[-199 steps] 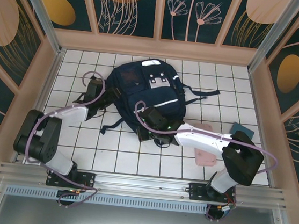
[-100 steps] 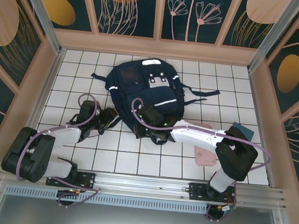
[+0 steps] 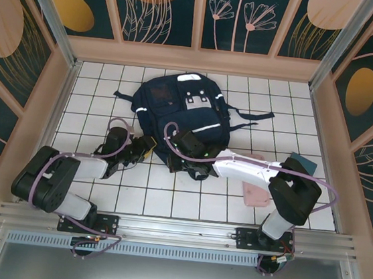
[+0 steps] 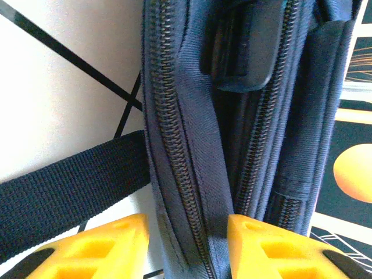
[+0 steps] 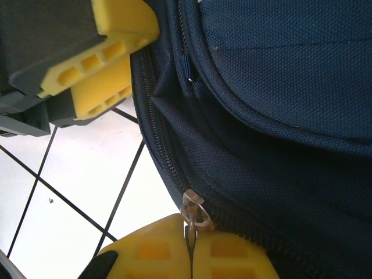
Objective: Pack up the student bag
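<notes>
Student bag [image 3: 183,105] packing looks barely begun: the pink case [image 3: 255,196] lies loose by the tabletop's right edge. Wrist views add what overhead hides: right hand [image 5: 190,247] clenched on the zipper pull [image 5: 195,210] at the bag's near edge, left hand [image 4: 187,247] straddling a zipped seam, grip unclear; the bag lies centre, toward the far edge

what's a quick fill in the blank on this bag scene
The right gripper, pinching the zipper pull of the student bag, has its jaws ___.
The left gripper has a zippered edge of the bag between its ___ fingers.
The flat case near the bag is ___.
Missing: shut; yellow; pink.
</notes>
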Motion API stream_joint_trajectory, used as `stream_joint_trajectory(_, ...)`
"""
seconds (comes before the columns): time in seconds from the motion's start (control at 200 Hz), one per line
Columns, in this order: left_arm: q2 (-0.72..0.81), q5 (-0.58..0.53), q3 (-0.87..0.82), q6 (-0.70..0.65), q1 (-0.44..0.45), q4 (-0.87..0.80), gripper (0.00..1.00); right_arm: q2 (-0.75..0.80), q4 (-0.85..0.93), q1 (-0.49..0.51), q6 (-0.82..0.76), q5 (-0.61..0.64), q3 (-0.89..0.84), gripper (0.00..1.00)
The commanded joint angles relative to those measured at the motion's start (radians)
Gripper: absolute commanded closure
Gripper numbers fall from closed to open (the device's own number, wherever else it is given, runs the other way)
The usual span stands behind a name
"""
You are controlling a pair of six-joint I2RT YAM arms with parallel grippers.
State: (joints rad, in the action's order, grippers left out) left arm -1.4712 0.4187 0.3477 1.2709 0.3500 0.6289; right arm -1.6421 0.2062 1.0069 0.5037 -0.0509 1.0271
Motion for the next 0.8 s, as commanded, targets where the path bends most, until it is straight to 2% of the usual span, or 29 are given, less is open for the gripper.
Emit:
stream_joint_trajectory(0.0,-0.026,-0.010,0.005,0.025,0.005,0.069,0.61,0.011,-0.048,-0.011,0.004,0.011,0.027,1.00)
stream_joint_trajectory(0.14,-0.070,-0.003,0.029,0.015,0.007,0.086,0.63,0.026,-0.038,-0.008,0.003,-0.006,0.017,1.00)
stream_joint_trajectory(0.21,-0.084,-0.006,0.035,0.019,0.007,0.103,0.67,0.027,-0.020,-0.003,0.001,-0.005,0.015,1.00)
stream_joint_trajectory(0.37,-0.092,-0.054,0.038,0.012,0.007,0.101,0.90,0.057,0.051,0.004,0.012,0.030,-0.008,1.00)
stream_joint_trajectory(0.48,-0.085,-0.108,0.040,-0.008,0.007,0.064,0.97,0.097,0.121,0.004,0.024,0.061,-0.041,1.00)
stream_joint_trajectory(0.551,-0.081,-0.138,0.044,-0.023,0.006,0.041,1.00,0.122,0.182,0.005,0.027,0.119,-0.052,1.00)
stream_joint_trajectory(0.796,-0.071,-0.211,0.056,-0.064,0.002,-0.025,1.00,0.182,0.350,-0.033,0.048,0.269,-0.063,1.00)
